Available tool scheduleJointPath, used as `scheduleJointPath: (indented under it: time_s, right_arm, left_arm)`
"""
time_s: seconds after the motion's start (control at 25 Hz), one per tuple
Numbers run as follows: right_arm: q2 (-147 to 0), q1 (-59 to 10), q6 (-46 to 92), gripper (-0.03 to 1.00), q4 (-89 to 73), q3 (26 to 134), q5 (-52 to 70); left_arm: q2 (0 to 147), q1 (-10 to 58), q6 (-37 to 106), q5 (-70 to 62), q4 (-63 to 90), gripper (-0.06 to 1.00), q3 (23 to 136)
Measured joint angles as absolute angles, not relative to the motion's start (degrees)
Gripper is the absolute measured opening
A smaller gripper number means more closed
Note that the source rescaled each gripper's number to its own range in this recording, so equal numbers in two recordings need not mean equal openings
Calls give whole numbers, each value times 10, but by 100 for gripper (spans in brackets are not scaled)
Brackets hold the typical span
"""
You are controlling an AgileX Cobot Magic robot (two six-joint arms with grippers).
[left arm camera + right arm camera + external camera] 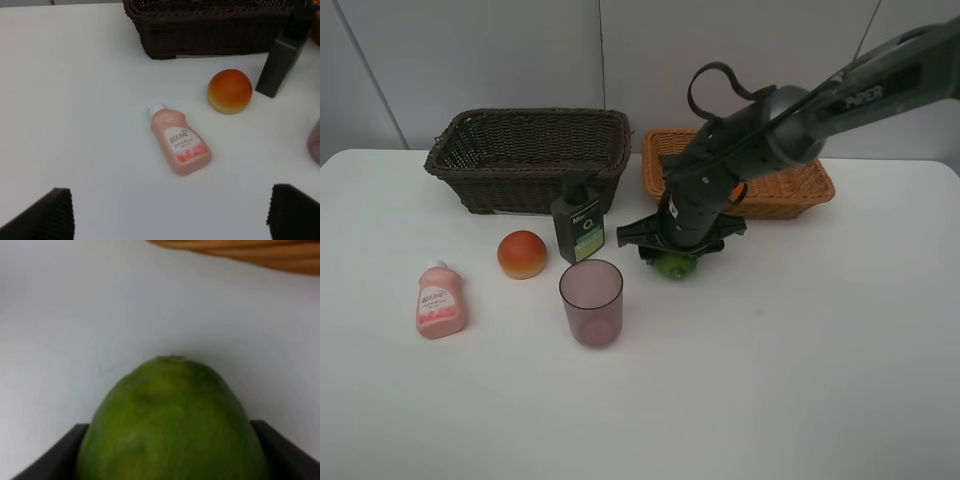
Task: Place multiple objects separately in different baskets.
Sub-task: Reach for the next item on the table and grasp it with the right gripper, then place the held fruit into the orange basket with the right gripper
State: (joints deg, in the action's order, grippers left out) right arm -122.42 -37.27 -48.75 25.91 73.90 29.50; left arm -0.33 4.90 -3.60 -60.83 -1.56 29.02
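My right gripper (pixel 676 250) reaches down at the table's middle, its fingers (pixel 60 455) pressed to both sides of the green lime (pixel 674 267), which fills the right wrist view (pixel 170 425). My left gripper (pixel 170 212) is open and empty, hovering near the pink bottle (pixel 179 142), which lies on its side at the left (pixel 441 302). The red-orange fruit (pixel 522 253), the dark green bottle (pixel 578 225) and the purple-tinted cup (pixel 591 302) stand in front of the dark brown basket (pixel 530 118). The light tan basket (pixel 790 190) is behind the right arm. The mandarin is not clearly visible.
The table (pixel 800 360) is white, with a grey wall behind the baskets. The right arm crosses over the tan basket's left part. The left arm does not show in the exterior view.
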Motion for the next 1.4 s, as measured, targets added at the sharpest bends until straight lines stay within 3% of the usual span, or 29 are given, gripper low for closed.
scheduleJointPath:
  time_s: [1.04,1.4]
  right_arm:
    - [-1224,-373,-486,0,259,739,298]
    - [-1181,-373,-394,0,238,739,390]
  left_arm:
    - [-3,49,-36,-608,-16,100,290]
    - [-3,49,-36,-608,-16,100,290]
